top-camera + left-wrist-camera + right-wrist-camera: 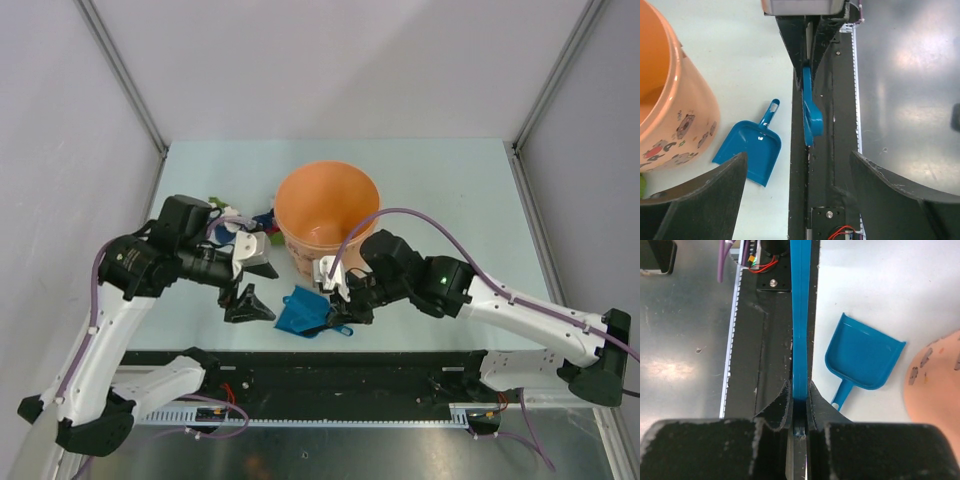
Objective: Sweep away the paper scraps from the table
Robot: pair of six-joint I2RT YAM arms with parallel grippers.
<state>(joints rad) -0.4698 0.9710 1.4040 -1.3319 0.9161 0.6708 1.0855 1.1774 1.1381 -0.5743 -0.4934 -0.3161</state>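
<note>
Two claws hang over the mint worktop (440, 190): left claw (250, 278) spread wide, paper scraps (235, 215) lying just behind it on the worktop beside the orange bucket (300, 255), blue dustpan (298, 312) flat at centre front, right claw (799, 407) pinching the blue brush handle (800, 315).

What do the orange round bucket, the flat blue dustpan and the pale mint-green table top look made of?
Orange round bucket: likely moulded plastic, smooth semi-gloss wall with printed cartoon figures.
Flat blue dustpan: hard glossy plastic, bright glints on its pan, hole in handle.
Pale mint-green table top: matte, even, no glare; laminate or paint, cannot tell.
</note>
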